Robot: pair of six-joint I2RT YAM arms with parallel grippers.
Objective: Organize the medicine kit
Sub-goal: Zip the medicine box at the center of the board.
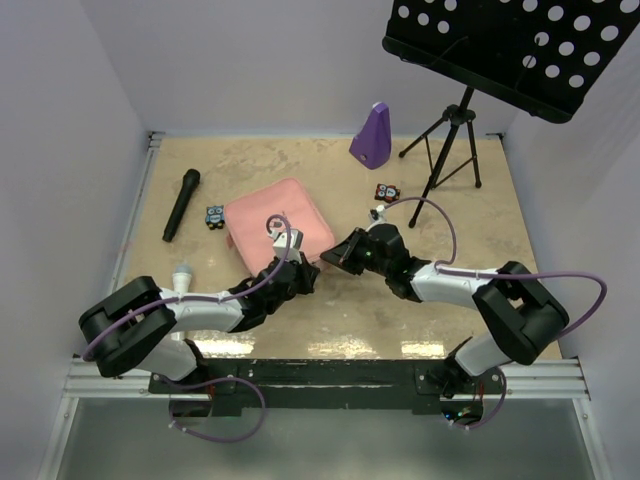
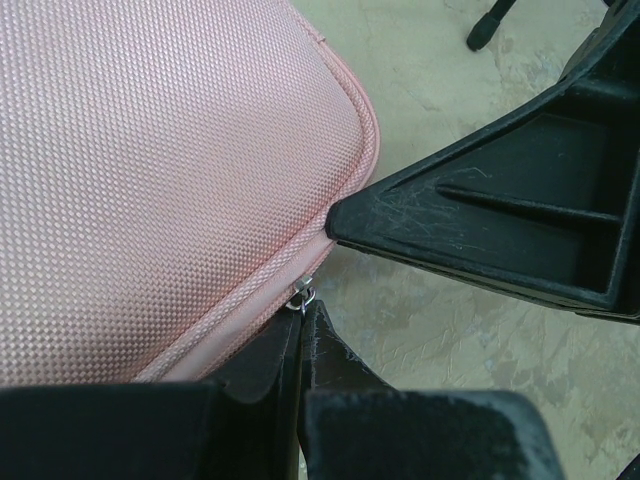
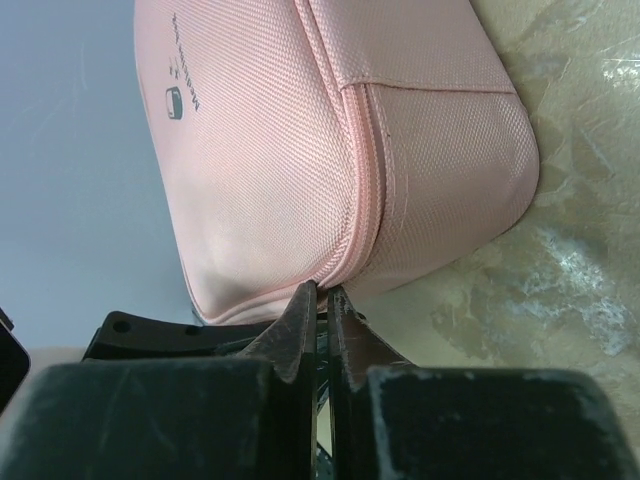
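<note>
The medicine kit [image 1: 275,222], a closed pink zip case, lies mid-table. My left gripper [image 1: 302,276] is at its near right corner, shut on the small metal zipper pull [image 2: 303,296], whose ring shows just at my fingertips [image 2: 318,330]. The kit fills the upper left of the left wrist view [image 2: 160,170]. My right gripper [image 1: 334,257] meets the same corner from the right. Its jaws [image 3: 325,293] are nearly closed, the tips pinching the zip seam [image 3: 362,190] of the kit [image 3: 270,150]. The pill logo [image 3: 172,100] shows on the lid. The right gripper's body [image 2: 500,220] shows in the left wrist view.
A black microphone [image 1: 182,204] lies at the left. Small patterned cubes sit left [image 1: 215,216] and right [image 1: 387,192] of the kit. A purple metronome [image 1: 371,134] stands at the back. A music stand's tripod [image 1: 447,150] stands at back right. A small white-blue item [image 1: 182,274] lies by my left arm.
</note>
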